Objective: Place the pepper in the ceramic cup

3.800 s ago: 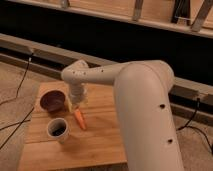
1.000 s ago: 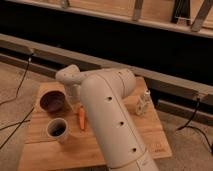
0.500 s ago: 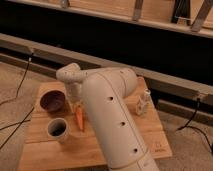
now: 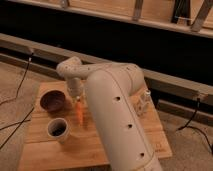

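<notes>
Only one camera view here. The pepper (image 4: 80, 113) is a skinny orange-red thing, tapered like a baby carrot. It hangs just above the wooden table (image 4: 125, 145) between the dark maroon bowl (image 4: 52, 100) and the arm (image 4: 117, 115), with its tip pointing down. The ceramic cup (image 4: 58, 129), pale with a dark inside, stands near it to the front left, not touching. The gripper (image 4: 77, 98) is right at the pepper's far end, clenched tight on it.
</notes>
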Robot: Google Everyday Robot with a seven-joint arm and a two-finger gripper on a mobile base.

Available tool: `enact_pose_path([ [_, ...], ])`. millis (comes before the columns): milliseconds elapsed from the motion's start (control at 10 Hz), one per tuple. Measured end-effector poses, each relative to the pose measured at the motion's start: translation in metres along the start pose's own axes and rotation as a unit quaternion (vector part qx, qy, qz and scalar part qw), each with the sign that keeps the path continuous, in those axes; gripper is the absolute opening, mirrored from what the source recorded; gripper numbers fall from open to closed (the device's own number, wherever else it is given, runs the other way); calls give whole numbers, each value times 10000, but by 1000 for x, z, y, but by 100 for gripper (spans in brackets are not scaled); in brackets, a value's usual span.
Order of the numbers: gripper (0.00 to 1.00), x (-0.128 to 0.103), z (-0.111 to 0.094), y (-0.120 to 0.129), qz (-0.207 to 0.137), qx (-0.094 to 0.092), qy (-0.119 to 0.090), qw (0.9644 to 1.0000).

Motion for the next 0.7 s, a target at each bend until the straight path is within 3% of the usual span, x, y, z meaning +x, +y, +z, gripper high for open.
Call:
enact_pose_path([
  [300, 0, -3, -50, -6, -54, 236, -604, 9979],
  [700, 0, 2, -114, 9, -248, 432, -1372, 9893],
])
